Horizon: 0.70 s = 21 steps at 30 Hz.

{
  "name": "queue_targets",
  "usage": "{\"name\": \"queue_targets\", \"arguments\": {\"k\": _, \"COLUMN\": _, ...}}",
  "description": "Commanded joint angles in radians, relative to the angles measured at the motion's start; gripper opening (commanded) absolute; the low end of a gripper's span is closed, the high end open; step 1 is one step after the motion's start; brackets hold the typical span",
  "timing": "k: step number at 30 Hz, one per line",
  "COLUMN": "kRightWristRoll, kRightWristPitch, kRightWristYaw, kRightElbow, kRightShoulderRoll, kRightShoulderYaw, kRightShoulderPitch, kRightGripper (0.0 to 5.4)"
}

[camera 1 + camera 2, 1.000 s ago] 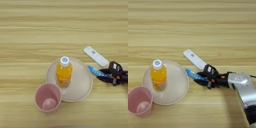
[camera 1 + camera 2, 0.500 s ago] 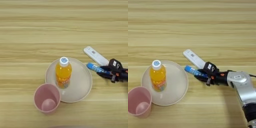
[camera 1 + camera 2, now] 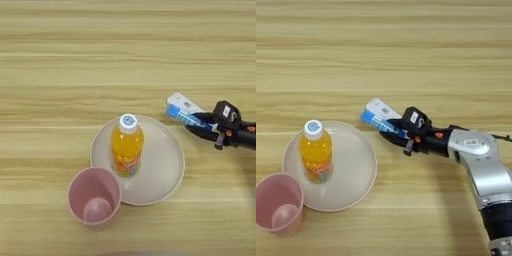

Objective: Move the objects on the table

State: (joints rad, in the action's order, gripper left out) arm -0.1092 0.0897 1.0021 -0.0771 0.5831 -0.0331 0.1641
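Note:
My right gripper (image 3: 397, 132) is shut on the blue labelled tube (image 3: 375, 121), which sticks out to the left of the black fingers and overlaps the near end of the flat white oblong device (image 3: 383, 107). Whether the tube touches the device I cannot tell. The orange-juice bottle (image 3: 126, 146) with its white cap stands upright on the left half of the round beige plate (image 3: 167, 172). A pink cup (image 3: 94, 200) stands upright and empty against the plate's front left rim. The tube's tip (image 3: 172, 110) hangs just beyond the plate's right back rim.
The silver forearm (image 3: 479, 159) runs from the gripper to the lower right corner. Bare wooden table (image 3: 75, 60) stretches across the whole back half and along the left side.
The gripper has carried the blue tube back and a little left, from the table beside the plate to over the white device's near end. Bottle, cup and plate have stayed put.

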Motion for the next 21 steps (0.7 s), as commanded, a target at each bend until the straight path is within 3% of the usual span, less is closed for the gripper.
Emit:
{"name": "queue_targets", "arguments": {"k": 1, "kRightWristRoll": -0.049, "kRightWristPitch": 0.041, "kRightWristYaw": -0.029, "kRightElbow": 0.177, "kRightShoulderRoll": 0.014, "kRightShoulderYaw": 0.023, "kRightShoulderPitch": 0.018, "kRightGripper": 1.41}}
{"name": "queue_targets", "arguments": {"k": 8, "kRightWristRoll": -0.039, "kRightWristPitch": 0.100, "kRightWristYaw": -0.049, "kRightElbow": 0.254, "kRightShoulderRoll": -0.013, "kRightShoulderYaw": -0.025, "kRightShoulderPitch": -0.009, "kRightGripper": 1.41}}
{"name": "queue_targets", "arguments": {"k": 21, "kRightWristRoll": 0.014, "kRightWristPitch": 0.112, "kRightWristYaw": -0.088, "kRightElbow": 0.222, "kRightShoulderRoll": -0.089, "kRightShoulderYaw": -0.143, "kRightShoulderPitch": -0.021, "kRightGripper": 1.41}}
